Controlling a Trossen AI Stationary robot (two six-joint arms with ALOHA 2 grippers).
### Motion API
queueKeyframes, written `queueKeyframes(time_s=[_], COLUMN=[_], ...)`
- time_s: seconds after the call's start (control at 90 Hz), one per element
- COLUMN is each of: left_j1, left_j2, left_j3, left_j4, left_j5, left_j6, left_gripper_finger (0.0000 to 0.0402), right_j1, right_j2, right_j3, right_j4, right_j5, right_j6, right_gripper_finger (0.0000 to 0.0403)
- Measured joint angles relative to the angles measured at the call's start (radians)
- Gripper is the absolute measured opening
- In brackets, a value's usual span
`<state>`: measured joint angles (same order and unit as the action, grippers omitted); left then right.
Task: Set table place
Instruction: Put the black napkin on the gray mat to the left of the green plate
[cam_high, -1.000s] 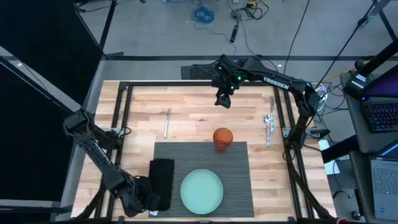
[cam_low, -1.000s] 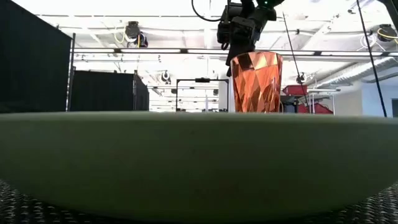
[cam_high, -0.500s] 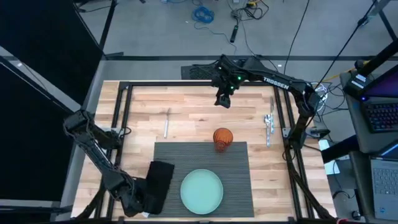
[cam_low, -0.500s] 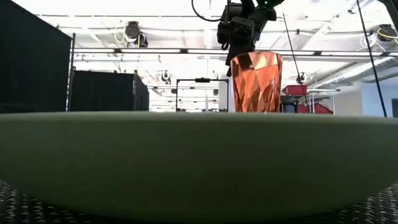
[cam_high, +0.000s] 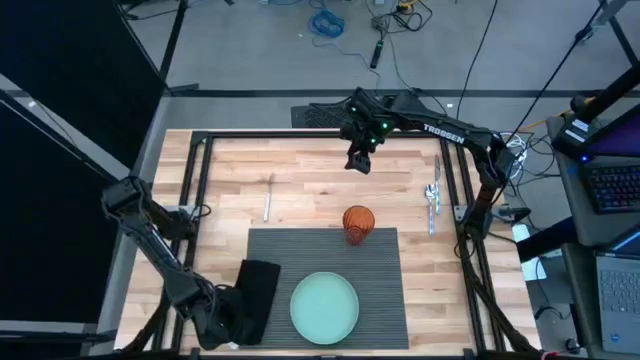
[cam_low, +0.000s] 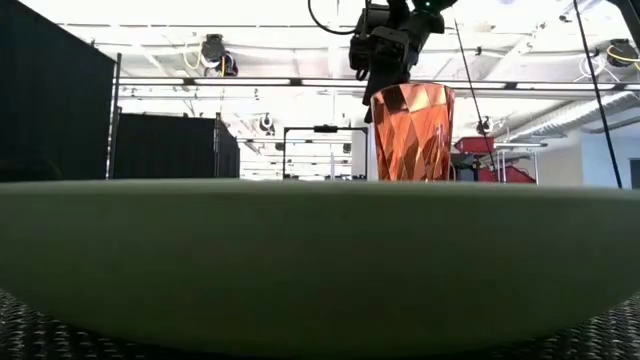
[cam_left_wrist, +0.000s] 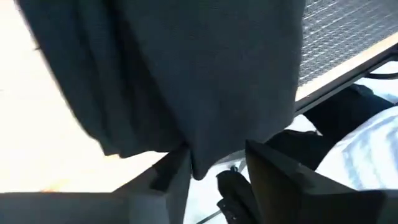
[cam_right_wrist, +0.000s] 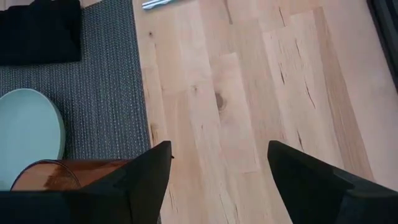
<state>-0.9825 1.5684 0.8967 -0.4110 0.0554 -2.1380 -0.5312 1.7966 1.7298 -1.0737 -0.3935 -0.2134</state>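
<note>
The ribbed dark grey placemat (cam_high: 385, 290) lies at the table's near middle. It carries a pale green plate (cam_high: 324, 307) and, at its far edge, an upright orange faceted cup (cam_high: 358, 222). A black cloth napkin (cam_high: 258, 290) lies slanted by the mat's left edge. My left gripper (cam_high: 230, 322) is at the napkin's near end, open. My right gripper (cam_high: 359, 162) hangs open above the bare wood beyond the cup, touching nothing (cam_right_wrist: 217, 168). My left gripper has the napkin's near corner (cam_left_wrist: 198, 163) between its two fingers (cam_left_wrist: 175, 174), coming from the table's near side. The cloth spreads away from the fingers over the wood; how many layers are between them, I cannot tell.
A fork (cam_high: 268, 200) lies on the wood to the far left of the mat. More cutlery (cam_high: 432, 200) lies by the right frame rail. A black metal frame (cam_high: 200, 200) borders the tabletop. In the low view the plate (cam_low: 320, 260) fills the foreground.
The napkin has turned: its near end has been drawn toward the table's left edge with my left gripper, while its far end has stayed in place, so it now lies slanted. My right arm has kept still.
</note>
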Motion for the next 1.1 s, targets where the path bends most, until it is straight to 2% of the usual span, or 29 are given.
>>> queueKeyframes(time_s=[0.178, 0.311, 0.367, 0.422, 0.533, 0.7, 0.733, 0.778, 0.822, 0.922, 1.022, 1.1], left_j1=[-0.009, -0.033, -0.044, -0.052, -0.054, 0.0, 0.017, 0.049, 0.089, 0.178, 0.227, 0.251], left_j2=[0.0, 0.0, 0.0, 0.0, -0.016, -0.128, -0.149, -0.168, -0.169, -0.137, -0.107, -0.087], left_j3=[0.0, 0.0, 0.0, 0.0, 0.009, 0.009, 0.009, 0.01, 0.011, 0.01, 0.009, 0.009], left_j4=[-0.064, -0.093, -0.114, -0.115, -0.114, -0.128, -0.138, -0.141, -0.144, -0.144, -0.141, -0.14], left_j5=[0.162, 0.179, 0.157, 0.061, -0.225, -0.611, -0.676, -0.715, -0.686, -0.473, -0.411, -0.306], left_j6=[0.0, -0.013, -0.035, -0.054, -0.075, -0.024, -0.015, 0.005, 0.033, 0.153, 0.223, 0.27], left_gripper_finger=[0.0158, 0.0158, 0.0158, 0.0158, 0.0157, 0.0157, 0.0157, 0.0157, 0.0157, 0.0157, 0.0157, 0.0157], right_j1=[0.0, 0.0, 0.0, 0.0, 0.0, 0.0, 0.0, 0.0, 0.0, 0.001, 0.001, 0.001], right_j2=[0.0, 0.0, 0.0, 0.0, 0.0, 0.0, 0.0, 0.0, 0.001, 0.001, 0.002, 0.002], right_j3=[0.0, 0.0, 0.0, 0.0, 0.0, 0.0, 0.0, 0.0, 0.0, 0.0, 0.0, 0.0], right_j4=[0.0, 0.005, 0.004, 0.005, 0.006, 0.018, 0.023, 0.029, 0.037, 0.059, 0.057, 0.055], right_j5=[0.0, 0.0, 0.0, 0.0, 0.0, 0.0, 0.0, 0.0, 0.0, 0.0, 0.0, 0.0], right_j6=[0.0, 0.0, 0.0, 0.0, -0.007, -0.012, -0.011, -0.008, -0.006, 0.008, 0.018, 0.02], right_gripper_finger=[0.0254, 0.0254, 0.0254, 0.0254, 0.0254, 0.0254, 0.0254, 0.0254, 0.0254, 0.0254, 0.0254, 0.0254])
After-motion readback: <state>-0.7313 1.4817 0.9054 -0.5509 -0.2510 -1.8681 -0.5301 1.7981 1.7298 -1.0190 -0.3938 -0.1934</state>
